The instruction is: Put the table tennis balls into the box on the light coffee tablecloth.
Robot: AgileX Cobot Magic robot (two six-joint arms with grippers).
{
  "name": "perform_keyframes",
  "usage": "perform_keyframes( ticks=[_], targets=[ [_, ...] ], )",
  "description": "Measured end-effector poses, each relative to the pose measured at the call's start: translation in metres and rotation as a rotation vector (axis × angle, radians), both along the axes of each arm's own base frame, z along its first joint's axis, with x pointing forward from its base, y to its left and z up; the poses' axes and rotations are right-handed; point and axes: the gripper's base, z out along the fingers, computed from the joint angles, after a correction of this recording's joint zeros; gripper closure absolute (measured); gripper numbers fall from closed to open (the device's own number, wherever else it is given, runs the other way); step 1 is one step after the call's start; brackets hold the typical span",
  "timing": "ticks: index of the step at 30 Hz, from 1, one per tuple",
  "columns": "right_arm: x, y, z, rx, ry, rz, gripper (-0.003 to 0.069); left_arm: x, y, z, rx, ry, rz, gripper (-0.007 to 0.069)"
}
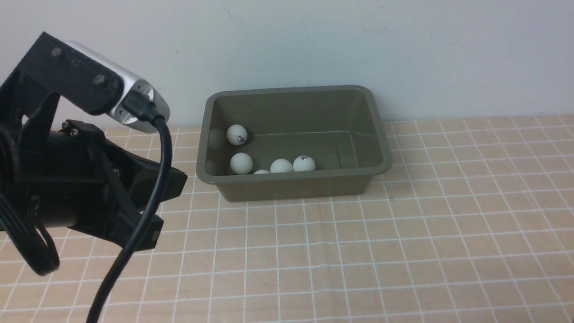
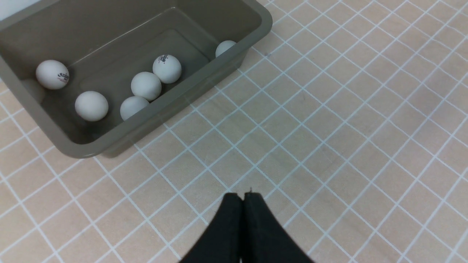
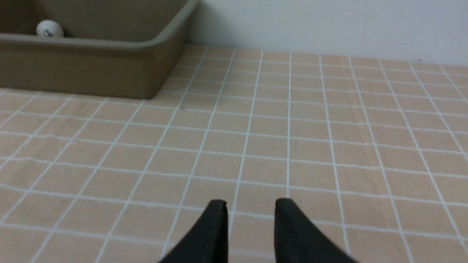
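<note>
White logo-printed balls point(image 2: 166, 68), illegible print.

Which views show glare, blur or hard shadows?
Front view: soft even light, faint ball reflections on the box inner wall, left arm close and slightly soft. Left wrist view: sharp, shut left gripper dark. Right wrist view: grid sharp, right gripper fingertips slightly blurred.

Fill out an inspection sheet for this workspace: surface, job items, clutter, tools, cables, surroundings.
Surface: checked tablecloth, no balls lying on it.
Job items: green box against the wall; six white balls inside, counted in the left wrist view.
Clutter: nothing seen.
Tools: left tool shut, empty, above the cloth; right tool open, empty.
Cables: black cable hanging from the left wrist camera.
Surroundings: plain white wall.
</note>
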Motion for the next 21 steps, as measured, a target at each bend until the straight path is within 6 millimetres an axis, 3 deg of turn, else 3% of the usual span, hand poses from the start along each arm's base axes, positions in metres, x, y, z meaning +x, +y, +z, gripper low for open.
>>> perform_keyframes(
  ticks=[21],
  targets=[
    [0.0016,-0.0058,0.0015,-0.034,-0.042,-0.097,0.0480,0.0000,0.0000,0.0000,-0.001,0.001,0.001,0.0692]
  ],
)
